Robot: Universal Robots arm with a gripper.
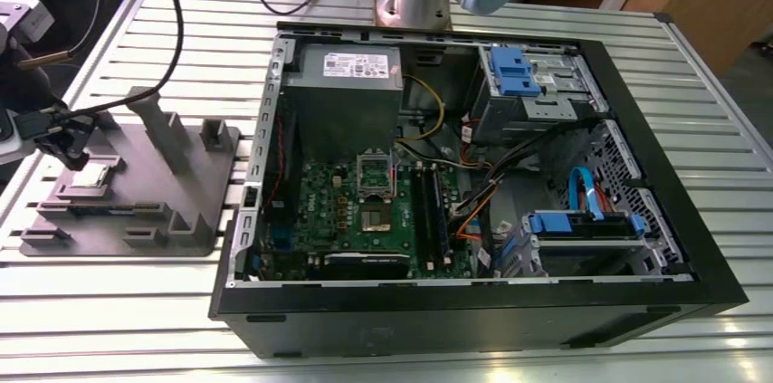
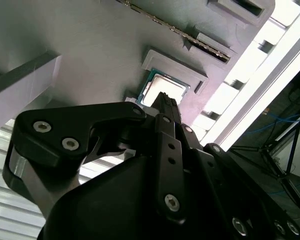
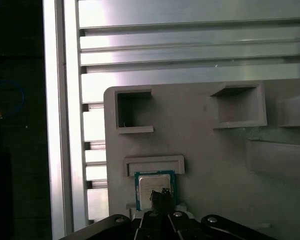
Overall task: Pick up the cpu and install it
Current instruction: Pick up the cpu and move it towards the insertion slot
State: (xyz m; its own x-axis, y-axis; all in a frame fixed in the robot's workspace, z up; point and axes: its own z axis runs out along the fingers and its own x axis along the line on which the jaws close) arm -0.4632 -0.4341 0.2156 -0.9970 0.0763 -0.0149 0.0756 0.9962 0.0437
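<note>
No readable text; white label [image 1: 357,63] on the grey power supply [image 1: 338,107], its print too small.

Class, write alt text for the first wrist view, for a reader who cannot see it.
A small square silver cpu lies in a shallow recess of a grey fixture plate, with the dark pincer poised just over it. Beyond the plate lies a slatted metal table.
</note>
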